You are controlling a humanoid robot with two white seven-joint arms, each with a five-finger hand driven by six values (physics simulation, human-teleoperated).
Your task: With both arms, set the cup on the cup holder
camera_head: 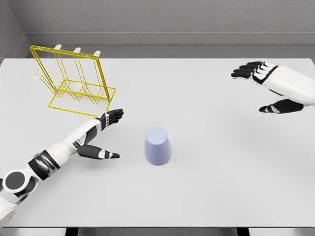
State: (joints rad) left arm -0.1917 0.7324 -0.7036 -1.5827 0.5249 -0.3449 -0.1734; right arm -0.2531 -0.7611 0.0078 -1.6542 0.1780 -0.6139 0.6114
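- At far left I see the left arm (49, 157) entering from the lower left corner and reaching diagonally up over the white table (221, 187).
- Behind it, at upper left, the yellow wire cup holder (74, 81) stands on the table, with white-tipped pegs along its top; nothing hangs on it.
- The left hand (101, 135) hovers just in front of the cup holder's base. Its fingers (114, 116) are stretched out and apart from the thumb, which points right toward the cup; the hand grips nothing.
- Near the middle of the table I see the cup (158, 146), pale lavender, standing upside down with its wide rim on the surface. It is just right of the left hand, not touching it, and well apart from the cup holder.
- At far right, the right hand (273, 88) hangs over the table's far right side, fingers extended leftward, thumb spread below, holding nothing, well apart from the cup.
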